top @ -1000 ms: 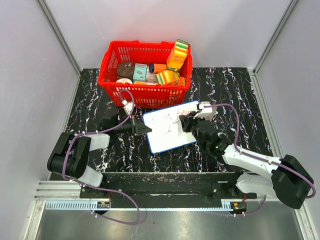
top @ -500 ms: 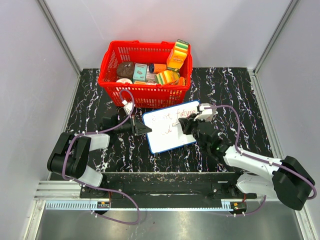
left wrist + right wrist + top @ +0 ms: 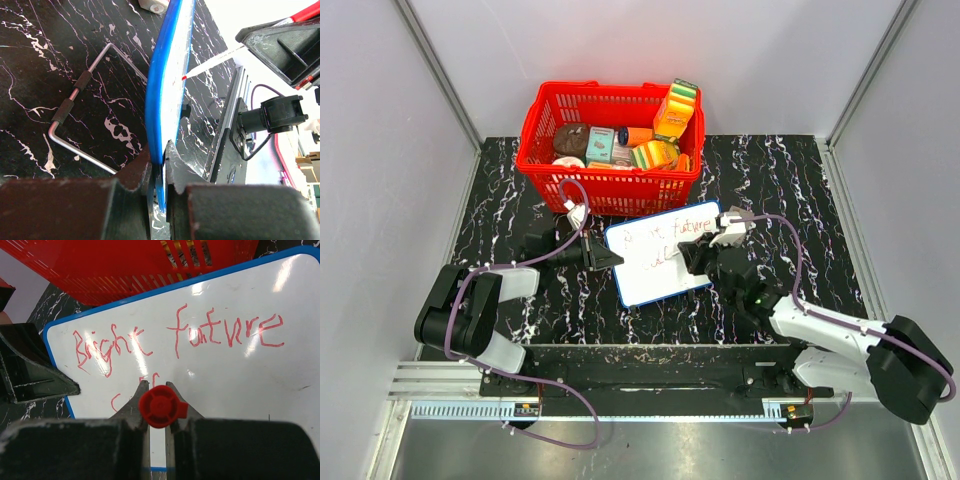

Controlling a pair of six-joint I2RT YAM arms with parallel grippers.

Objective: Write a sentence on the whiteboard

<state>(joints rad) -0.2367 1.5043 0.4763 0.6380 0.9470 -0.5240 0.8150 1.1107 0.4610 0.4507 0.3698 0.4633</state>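
The whiteboard (image 3: 655,255), white with a thin blue frame, lies tilted on the black marble table in front of the red basket. Red lettering (image 3: 175,337) reads "Bright future" on one line, with a few strokes of a second line below. My left gripper (image 3: 608,258) is shut on the board's left edge (image 3: 159,160). My right gripper (image 3: 688,252) is shut on a red marker (image 3: 159,406), seen end-on, held over the board's second line. The marker's tip is hidden in the right wrist view and shows in the left wrist view (image 3: 186,77).
A red plastic basket (image 3: 538,125) full of groceries stands behind the board. A bent metal handle (image 3: 75,95) lies on the table under the left side. Grey walls close in the table on three sides.
The right gripper with the marker has shifted slightly left and down over the board, uncovering the word "future". The left gripper has not moved.
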